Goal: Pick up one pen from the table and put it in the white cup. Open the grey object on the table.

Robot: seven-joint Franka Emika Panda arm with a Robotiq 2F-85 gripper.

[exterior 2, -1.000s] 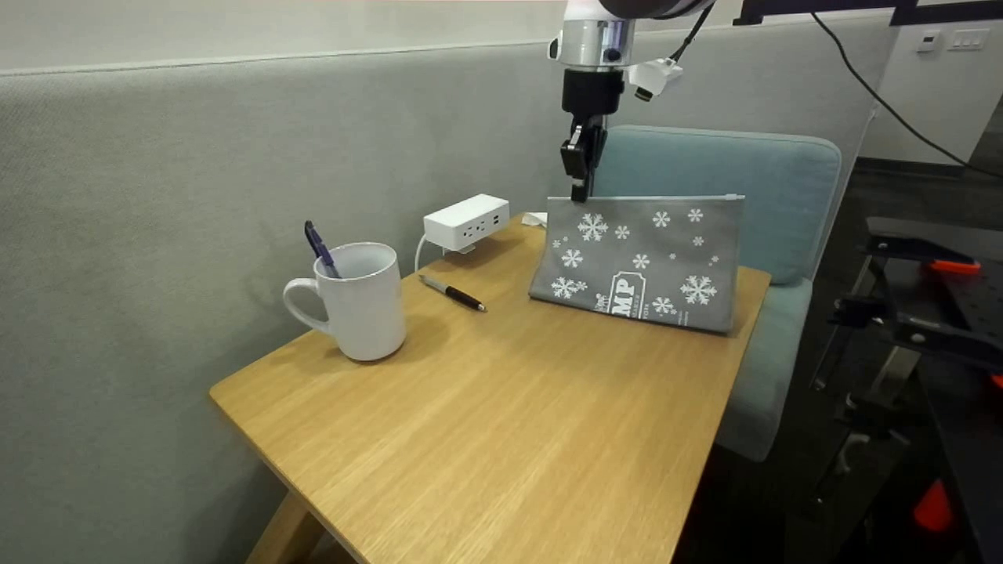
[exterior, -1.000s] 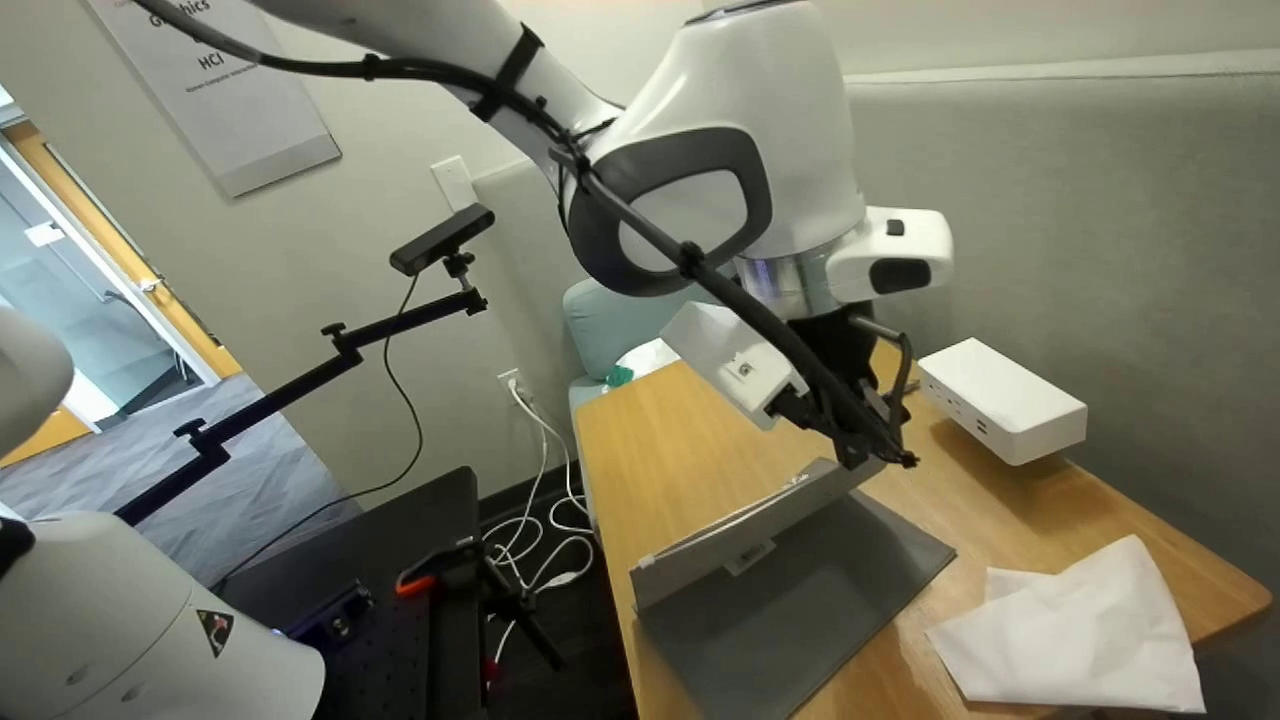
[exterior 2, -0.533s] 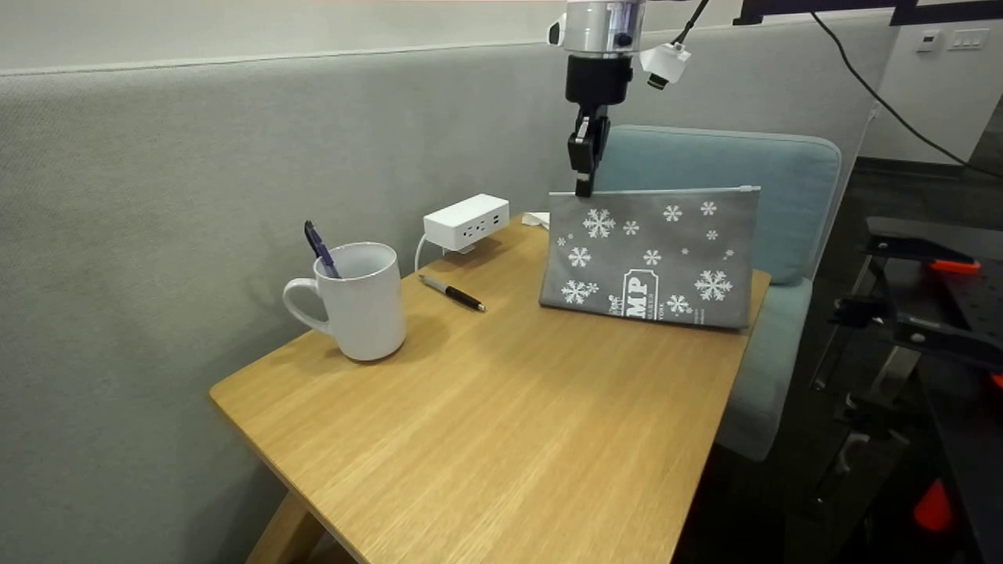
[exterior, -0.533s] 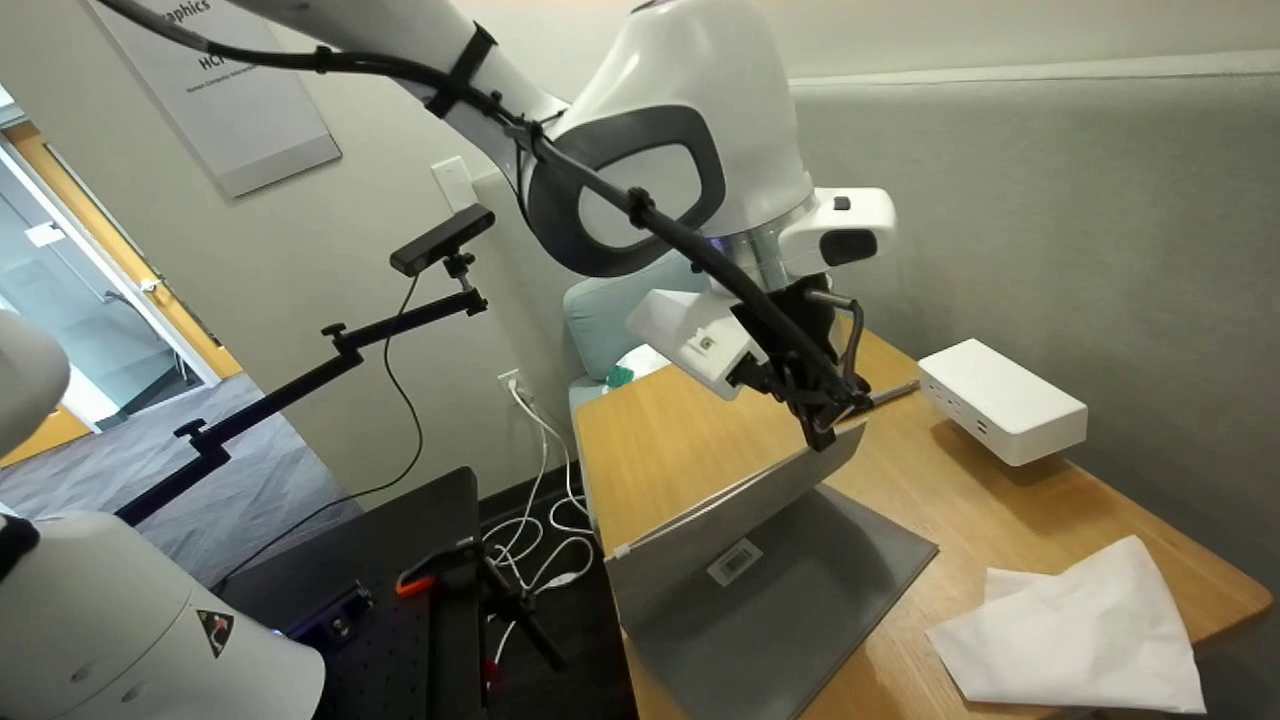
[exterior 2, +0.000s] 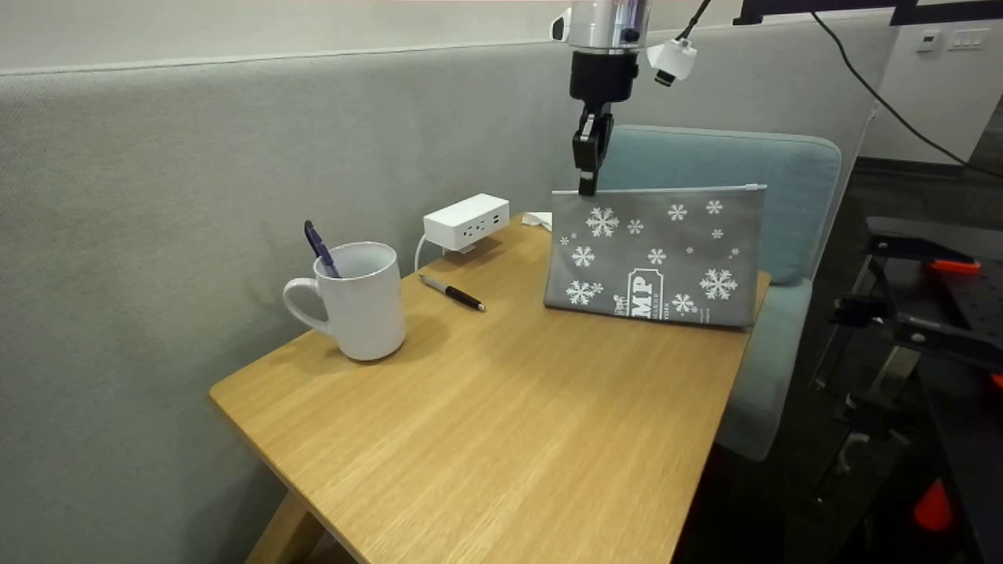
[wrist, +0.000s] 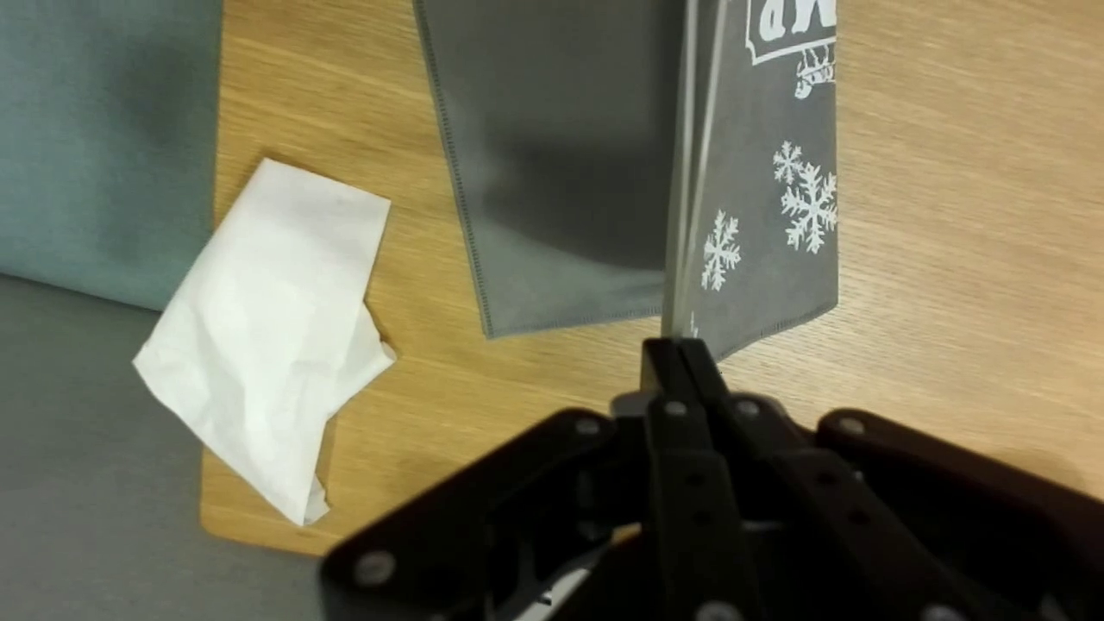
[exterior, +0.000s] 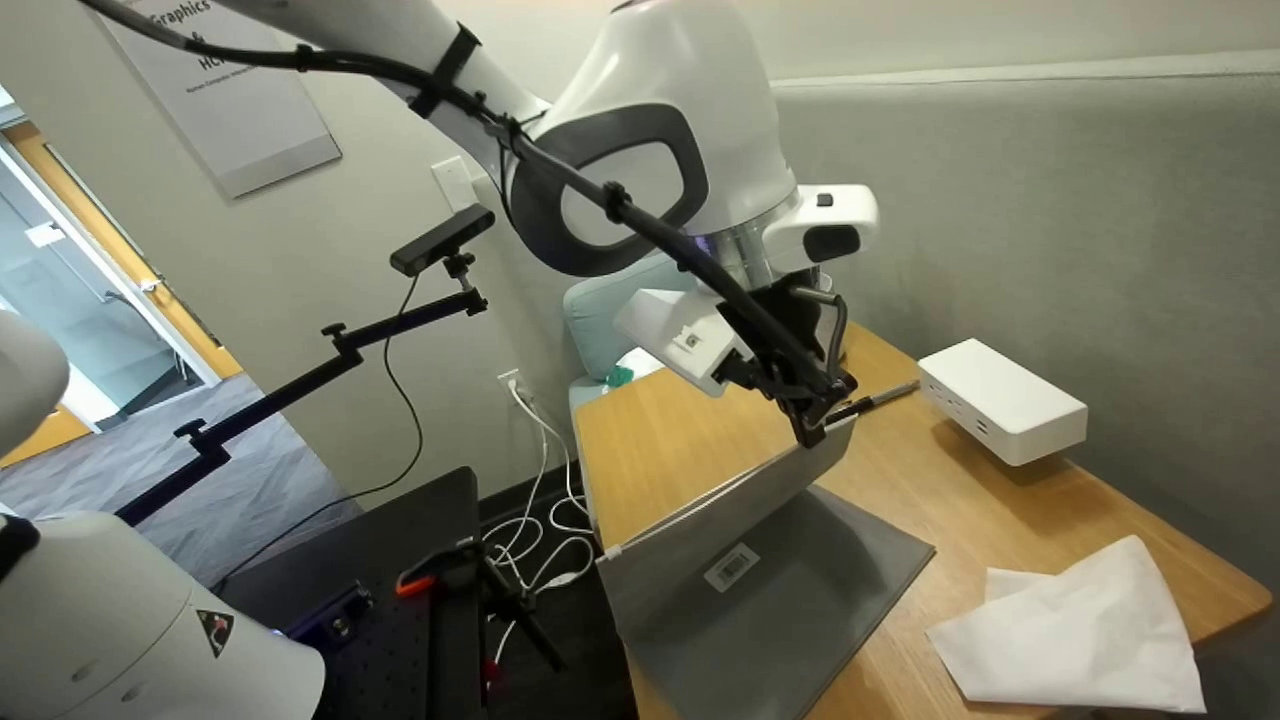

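The grey object is a pouch [exterior 2: 658, 258] with white snowflakes and a zip along its top edge. It leans up from the table in both exterior views; a grey panel [exterior: 810, 610] lies flat behind it. My gripper [exterior 2: 587, 189] is shut on one end of the top edge, seen also in the wrist view [wrist: 681, 343]. The zip slider [exterior 2: 754, 187] is at the opposite end. The white cup [exterior 2: 364, 313] stands upright with a purple pen [exterior 2: 321, 249] in it. A black and silver pen [exterior 2: 453, 293] lies on the table beside the cup.
A white power box [exterior: 1000, 400] is at the table's wall side, also in an exterior view [exterior 2: 466, 222]. A crumpled white tissue [exterior: 1080, 635] lies by the table end. A teal seat [exterior 2: 721, 196] and a grey padded wall [exterior 2: 196, 196] border the wooden table [exterior 2: 501, 407].
My gripper has moved away from the power box, still holding the pouch edge. The pouch came along and its top edge rose a little; a barcode label on its back now shows fully.
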